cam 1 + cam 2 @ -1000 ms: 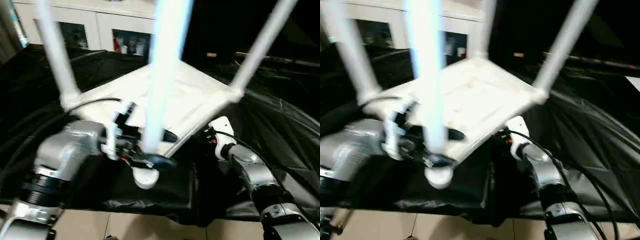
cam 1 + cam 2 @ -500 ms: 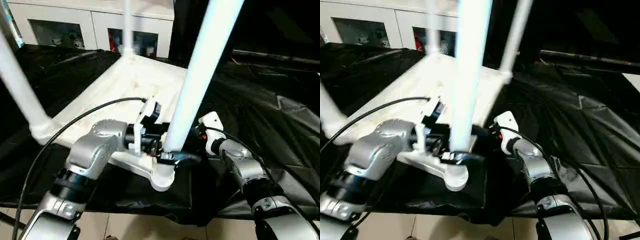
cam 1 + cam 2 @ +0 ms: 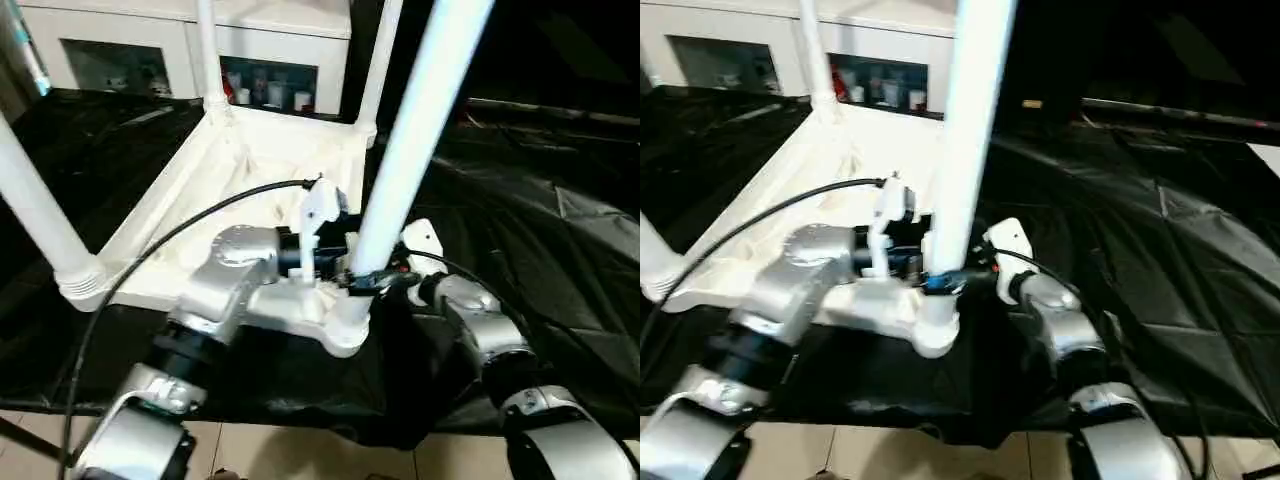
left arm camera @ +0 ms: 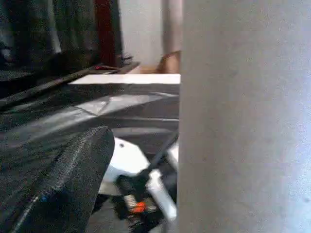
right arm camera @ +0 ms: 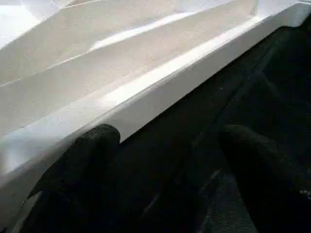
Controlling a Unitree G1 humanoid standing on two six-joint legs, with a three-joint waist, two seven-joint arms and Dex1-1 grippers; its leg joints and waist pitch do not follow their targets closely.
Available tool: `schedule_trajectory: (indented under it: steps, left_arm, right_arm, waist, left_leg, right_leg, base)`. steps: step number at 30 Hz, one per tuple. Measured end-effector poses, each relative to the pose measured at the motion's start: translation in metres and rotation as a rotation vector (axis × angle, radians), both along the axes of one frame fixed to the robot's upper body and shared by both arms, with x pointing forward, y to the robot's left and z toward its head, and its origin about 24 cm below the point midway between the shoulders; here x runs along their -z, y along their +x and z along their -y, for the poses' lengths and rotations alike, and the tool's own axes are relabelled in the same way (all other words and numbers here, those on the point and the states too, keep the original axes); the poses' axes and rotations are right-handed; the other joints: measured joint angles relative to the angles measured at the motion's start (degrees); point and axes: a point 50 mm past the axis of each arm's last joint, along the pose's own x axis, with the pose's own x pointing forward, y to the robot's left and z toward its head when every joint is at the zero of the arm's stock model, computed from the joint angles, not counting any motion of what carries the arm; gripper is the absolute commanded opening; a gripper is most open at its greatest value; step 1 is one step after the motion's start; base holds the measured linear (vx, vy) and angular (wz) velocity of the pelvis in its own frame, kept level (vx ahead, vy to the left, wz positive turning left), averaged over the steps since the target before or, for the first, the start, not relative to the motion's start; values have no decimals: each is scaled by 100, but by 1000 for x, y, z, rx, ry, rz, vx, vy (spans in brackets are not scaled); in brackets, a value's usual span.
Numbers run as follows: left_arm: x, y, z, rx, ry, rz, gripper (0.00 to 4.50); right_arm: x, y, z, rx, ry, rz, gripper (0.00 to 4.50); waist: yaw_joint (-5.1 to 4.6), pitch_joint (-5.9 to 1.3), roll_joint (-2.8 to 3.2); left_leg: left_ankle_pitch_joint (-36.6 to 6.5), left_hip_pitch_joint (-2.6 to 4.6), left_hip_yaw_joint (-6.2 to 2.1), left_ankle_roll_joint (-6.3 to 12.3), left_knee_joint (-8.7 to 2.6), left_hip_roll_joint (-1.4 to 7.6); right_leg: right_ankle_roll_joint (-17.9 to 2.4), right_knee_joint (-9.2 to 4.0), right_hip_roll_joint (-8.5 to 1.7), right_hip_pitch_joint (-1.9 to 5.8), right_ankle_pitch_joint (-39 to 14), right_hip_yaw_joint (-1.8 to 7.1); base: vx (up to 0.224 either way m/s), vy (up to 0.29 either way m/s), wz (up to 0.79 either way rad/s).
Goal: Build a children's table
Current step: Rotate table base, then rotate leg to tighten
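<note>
Tabletop (image 3: 250,170) swung round, near corner now at centre; all four legs socketed. Left gripper (image 3: 360,278) wide around near leg (image 3: 410,150), turning the table by it. Right gripper (image 5: 165,160) spread at tabletop's right edge. Assembly looks nearly done.

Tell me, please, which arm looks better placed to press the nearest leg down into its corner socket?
Probably the left: the left gripper sits at the base of the nearest leg, just above the corner socket. The right gripper points at the tabletop edge instead.
</note>
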Motion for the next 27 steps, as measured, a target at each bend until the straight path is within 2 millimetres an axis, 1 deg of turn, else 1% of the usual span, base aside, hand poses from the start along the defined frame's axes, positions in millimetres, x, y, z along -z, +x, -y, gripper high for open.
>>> schedule_trajectory:
  steps: [2, 3, 6, 7, 8, 10, 11, 12, 13, 15, 17, 20, 23, 27]
  left_arm:
    - [-1, 3, 0, -16, 10, 21, 444]
    - [-1, 2, -1, -4, 14, 14, 444]
    - [5, 0, -18, 46, 35, -53, 444]
    - [7, 0, -24, 50, 45, -69, 444]
    - [10, 1, -31, 62, 72, -77, 444]
    - [14, 1, -38, 83, 113, -78, 444]
    - [20, 2, -44, 90, 164, -77, 416]
    - [24, 3, -47, 92, 198, -78, 408]
    - [29, 4, -51, 98, 253, -73, 408]
    - [35, 6, -61, 90, 328, -70, 402]
    - [40, 6, -71, 98, 436, -53, 370]
    - [44, 6, -76, 101, 511, -41, 357]
    - [48, 5, -77, 123, 544, -40, 325]
    - [54, 4, -80, 138, 567, -30, 305]
  right_arm:
    - [-5, 0, 4, -8, 8, 20, 386]
    - [-8, -1, 9, -17, 12, 34, 386]
    - [-14, -9, 34, -33, -2, 63, 386]
    - [-16, -10, 40, -34, -7, 64, 386]
    - [-18, -16, 47, -57, -13, 72, 386]
    - [-19, -23, 54, -95, -24, 67, 386]
    - [-18, -30, 57, -135, -29, 54, 386]
    - [-17, -36, 59, -164, -41, 46, 386]
    - [-17, -44, 63, -207, -63, 31, 386]
    - [-16, -53, 67, -252, -87, 7, 386]
    - [-18, -65, 71, -322, -123, -28, 386]
    - [-21, -76, 72, -384, -144, -52, 386]
    - [-26, -80, 68, -418, -152, -55, 386]
    - [-29, -80, 67, -421, -148, -49, 386]
  waist:
    - [-1, 3, 6]
    - [13, 6, 11]
    - [84, 13, 32]
    - [82, 15, 35]
    - [98, 18, 49]
    - [119, 17, 65]
    - [140, 15, 75]
    - [162, 16, 84]
    - [208, 18, 96]
    - [231, 15, 112]
    - [245, 16, 126]
    - [249, 16, 163]
    - [252, 15, 175]
    - [255, 14, 178]
  left_leg:
    - [0, 1, 0, 0, 0, 0]
    - [0, 1, -1, 0, -1, 1]
    - [-1, -4, 0, 1, -6, 2]
    - [-1, -5, 0, 2, -6, 2]
    - [-1, -13, -1, 3, -5, 1]
    - [-4, -13, 0, 7, -5, 0]
    - [-4, -13, 0, 7, -5, 0]
    - [-4, -13, -1, 8, -5, 0]
    - [-4, -12, -1, 8, -4, 0]
    - [-4, -9, 0, 7, -3, 0]
    - [-4, -7, -1, 7, -4, 2]
    - [-4, -8, -2, 6, -4, 0]
    - [-4, -7, -4, 6, -4, 1]
    - [-4, -9, -4, 6, -4, 0]
  right_leg:
    - [0, 1, 0, -1, 2, 0]
    - [1, 1, 0, -1, 1, -1]
    - [4, 0, 1, -8, -3, -2]
    - [4, -1, 1, -8, -3, -3]
    - [4, -6, 1, -12, -3, -4]
    - [4, -10, 1, -10, -3, -4]
    - [3, -11, 0, -10, -2, -3]
    - [3, -12, 1, -8, -2, -4]
    - [3, -13, 0, -8, -2, -4]
    - [4, -11, 0, -7, -1, -3]
    - [6, -11, 0, -6, -2, -4]
    - [6, -14, -2, -3, -2, -5]
    - [6, -13, -2, -2, -2, -6]
    - [6, -14, -2, -3, -2, -7]
  base:
    - [0, 0, 0]
    - [0, 0, 0]
    - [0, 0, 0]
    - [0, 0, 0]
    - [0, 0, 0]
    - [0, 0, 0]
    - [0, 0, 0]
    - [0, 0, 0]
    - [0, 0, 0]
    - [0, 0, 0]
    - [0, 0, 0]
    - [0, 0, 0]
    - [0, 0, 0]
    - [0, 0, 0]
